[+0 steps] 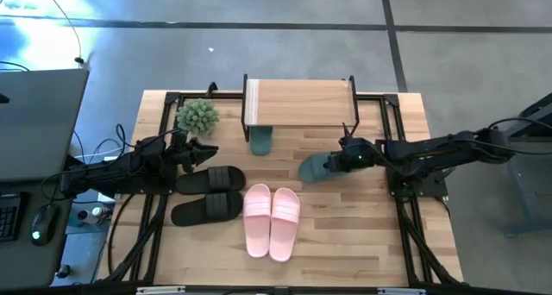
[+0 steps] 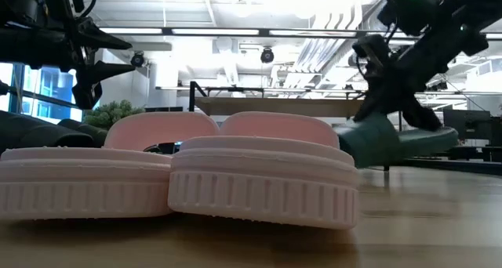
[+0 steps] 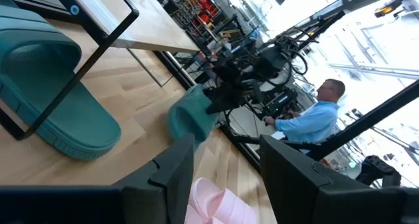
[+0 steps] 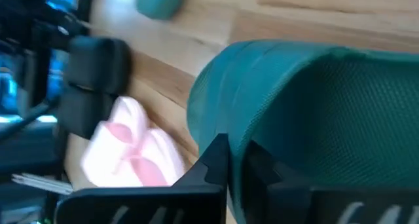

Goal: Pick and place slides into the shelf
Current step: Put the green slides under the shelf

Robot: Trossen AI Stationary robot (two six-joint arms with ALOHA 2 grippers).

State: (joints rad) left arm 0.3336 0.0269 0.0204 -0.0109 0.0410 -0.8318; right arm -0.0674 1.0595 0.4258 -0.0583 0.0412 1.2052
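The shelf stands at the table's far edge. One dark green slide lies with its far end under the shelf. My right gripper is shut on the second green slide, right of centre, also seen in the low view. The pink pair lies side by side near the front. Two black slides lie left of them. My left gripper hangs part open well above the far black slide, touching nothing; its fingers stand apart in the left wrist view. My right gripper holds the green slide by its strap, coming in from the table's right and slanting down. In the right wrist view the green body sits right against the fingers. The slide hangs just clear of the tabletop, one end sloping down.
A small green plant stands left of the shelf, close to my left arm. Black frame rails run along both sides of the table. A person in a blue shirt sits beyond the table. Bare wood lies right of the pink pair.
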